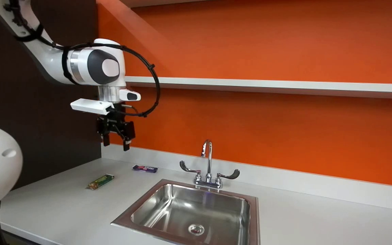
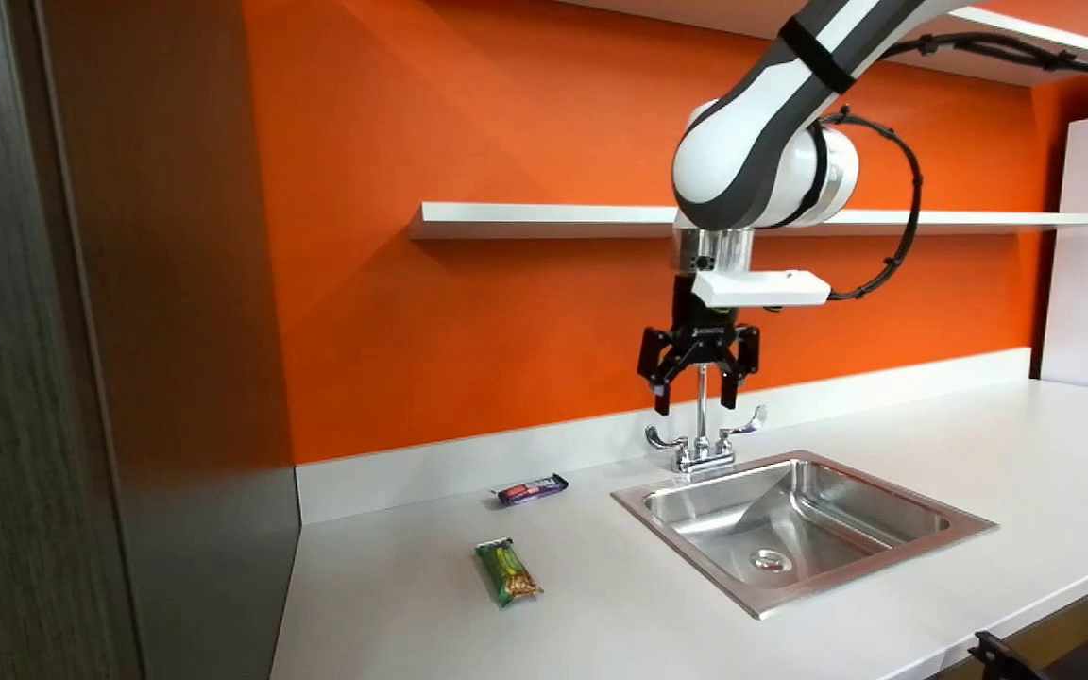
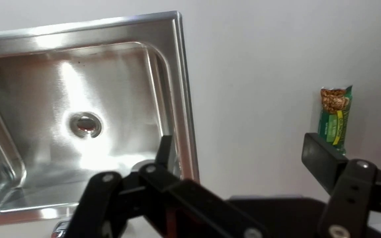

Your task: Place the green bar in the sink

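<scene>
Reaching for the green bar (image 2: 506, 571) is, I judge, my step in hand: it lies flat on the tabletop (image 2: 383, 614), apart from everything else. I'd centre over it before descending, then go straight down, low, and squeeze gently about its middle — a wrapper like that may crinkle or slip if caught by an end. It's a green packet with crimped ends, a yellow strip and paler green panel on its face, and brown, crumbly-looking pieces pictured at one end. My jaws hang well above the tabletop, wide, with nothing between them; in the wrist view one of them seems to hide a little of the bar, so a sideways shift comes first. The bar's long side runs roughly crosswise to the way they close, so a small twist should square them. The purple bar (image 2: 532, 489) lies near, not touching — I'd give it room. Further out, well apart, is the sink (image 3: 162, 29); I'd carry over its rim and let go low, clear of the faucet (image 1: 209, 163).
</scene>
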`<state>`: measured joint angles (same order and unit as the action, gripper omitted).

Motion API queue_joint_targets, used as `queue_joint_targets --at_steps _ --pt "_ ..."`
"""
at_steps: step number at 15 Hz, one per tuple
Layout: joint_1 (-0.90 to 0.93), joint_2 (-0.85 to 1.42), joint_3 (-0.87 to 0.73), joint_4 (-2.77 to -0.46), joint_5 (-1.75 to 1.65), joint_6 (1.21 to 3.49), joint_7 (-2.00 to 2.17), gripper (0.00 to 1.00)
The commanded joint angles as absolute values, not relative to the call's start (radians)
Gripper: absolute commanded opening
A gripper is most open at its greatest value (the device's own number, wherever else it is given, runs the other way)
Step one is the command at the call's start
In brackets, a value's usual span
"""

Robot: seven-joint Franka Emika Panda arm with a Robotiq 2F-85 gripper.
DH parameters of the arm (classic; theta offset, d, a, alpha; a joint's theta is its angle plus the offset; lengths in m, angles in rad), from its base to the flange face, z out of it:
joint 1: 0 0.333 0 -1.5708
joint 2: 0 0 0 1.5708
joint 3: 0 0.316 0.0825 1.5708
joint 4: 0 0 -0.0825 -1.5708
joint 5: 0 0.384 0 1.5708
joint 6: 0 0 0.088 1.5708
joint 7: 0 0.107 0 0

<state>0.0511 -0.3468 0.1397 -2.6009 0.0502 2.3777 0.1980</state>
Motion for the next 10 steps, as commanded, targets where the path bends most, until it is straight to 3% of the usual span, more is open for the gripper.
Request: queue_joint_targets --at_steps 1,10 --pt "0.084 -0.23 0.214 -2.509 -0.002 2.36 0.287 1.0" --pt "0.163 0.085 0.244 -2.263 -0.104 2.348 0.442 1.0"
